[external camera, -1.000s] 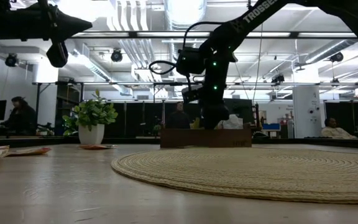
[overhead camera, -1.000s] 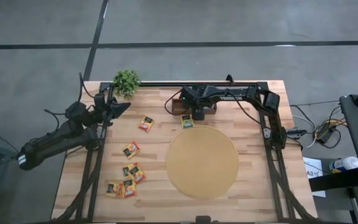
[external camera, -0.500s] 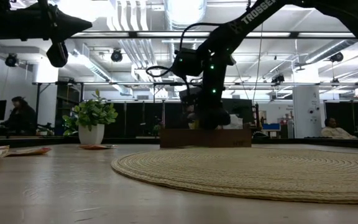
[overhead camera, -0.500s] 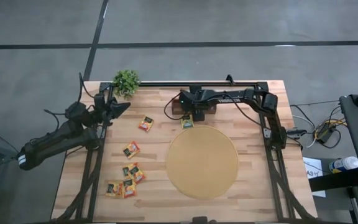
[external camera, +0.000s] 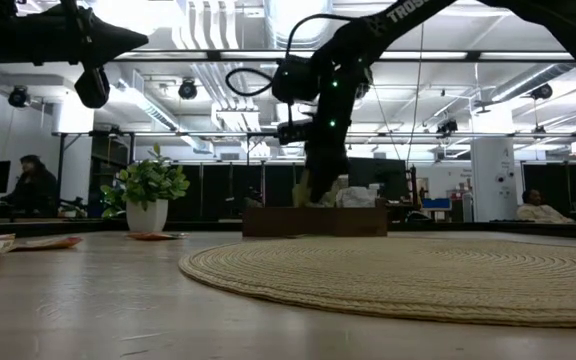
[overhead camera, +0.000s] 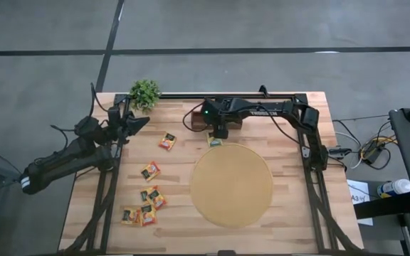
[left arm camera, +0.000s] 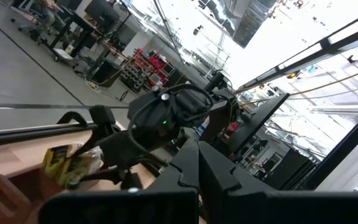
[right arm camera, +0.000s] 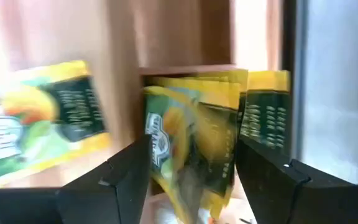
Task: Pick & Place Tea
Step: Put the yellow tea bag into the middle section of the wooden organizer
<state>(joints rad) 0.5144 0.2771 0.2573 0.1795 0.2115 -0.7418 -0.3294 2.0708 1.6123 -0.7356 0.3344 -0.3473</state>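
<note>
Tray (overhead camera: 203, 122), brown wood, sits at the far edge of the round mat (overhead camera: 231, 185); your right wrist view shows yellow-green sachets standing in its slots. The right end effector (overhead camera: 217, 134) is over the tray, clasping a yellow-green tea sachet (right arm camera: 191, 152) between its fingers. Left of the mat, more sachets (overhead camera: 146, 206) lie loose on the tabletop (overhead camera: 290, 213), with a potted plant (overhead camera: 145, 92) beyond them. The left end effector (overhead camera: 139, 122) waits clenched, well left of the mat.

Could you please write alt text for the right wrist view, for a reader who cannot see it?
A yellow-green tea sachet sits between the right gripper's two dark fingers, over the brown wooden tray. Another sachet lies off to one side.
</note>
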